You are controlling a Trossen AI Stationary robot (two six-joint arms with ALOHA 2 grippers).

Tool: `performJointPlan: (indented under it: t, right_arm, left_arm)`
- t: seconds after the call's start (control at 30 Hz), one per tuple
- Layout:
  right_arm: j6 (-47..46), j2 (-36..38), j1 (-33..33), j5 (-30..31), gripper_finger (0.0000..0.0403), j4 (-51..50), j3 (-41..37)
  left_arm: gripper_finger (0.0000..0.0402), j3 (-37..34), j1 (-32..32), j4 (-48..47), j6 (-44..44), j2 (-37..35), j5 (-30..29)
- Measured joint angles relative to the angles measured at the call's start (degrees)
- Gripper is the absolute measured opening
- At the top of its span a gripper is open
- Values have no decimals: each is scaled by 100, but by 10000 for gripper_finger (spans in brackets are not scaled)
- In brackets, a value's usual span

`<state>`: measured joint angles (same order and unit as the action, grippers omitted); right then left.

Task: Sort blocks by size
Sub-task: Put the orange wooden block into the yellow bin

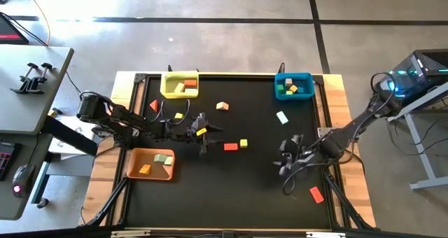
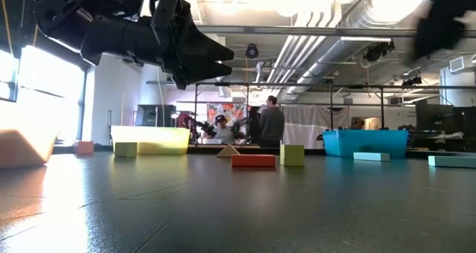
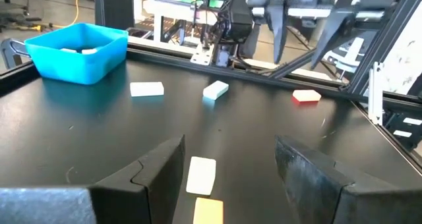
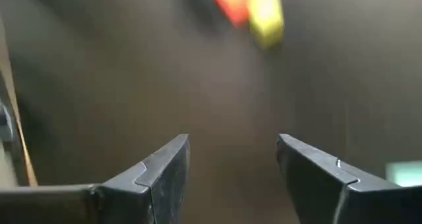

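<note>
Table (image 1: pixel 231 189), both grippers open above.

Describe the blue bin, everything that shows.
The blue bin is a bright turquoise rectangular tub, plastic-looking, with rounded corners and a lipped rim. It stands upright and open-topped on the black table at its far right corner. Inside lie several small blocks, green, tan and yellow among them. Neither gripper touches it; a mint block lies just in front.

Bright window glare on low view, right wrist view blurred
</note>
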<state>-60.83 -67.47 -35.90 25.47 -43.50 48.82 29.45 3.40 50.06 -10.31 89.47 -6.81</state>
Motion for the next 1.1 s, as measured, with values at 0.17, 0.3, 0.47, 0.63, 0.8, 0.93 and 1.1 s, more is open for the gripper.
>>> performJointPlan:
  t: [0.17,0.3,0.47,0.63,0.8,0.93,1.1]
  right_arm:
    - [-2136,-295,-145,-2239,222,-1436,145]
    - [-3022,-531,-313,-3828,222,-1271,-221]
    - [-3670,-862,-521,-4851,222,-1116,-535]
    - [-3822,-1164,-620,-5004,222,-1013,-590]
    - [-3673,-1590,-621,-5394,222,-744,-590]
    - [-3293,-2012,-623,-5607,222,-406,-590]
    - [-2917,-2470,-621,-5873,222,85,-589]
  left_arm:
    - [218,0,0,-2,0,0,0]
    - [218,0,0,-14,-5,0,7]
    - [218,0,2,-17,-1,0,11]
    - [218,0,4,-17,-2,0,22]
    - [218,0,4,-22,-1,0,23]
    - [218,0,4,-30,0,0,24]
    - [218,0,4,-35,-1,0,23]
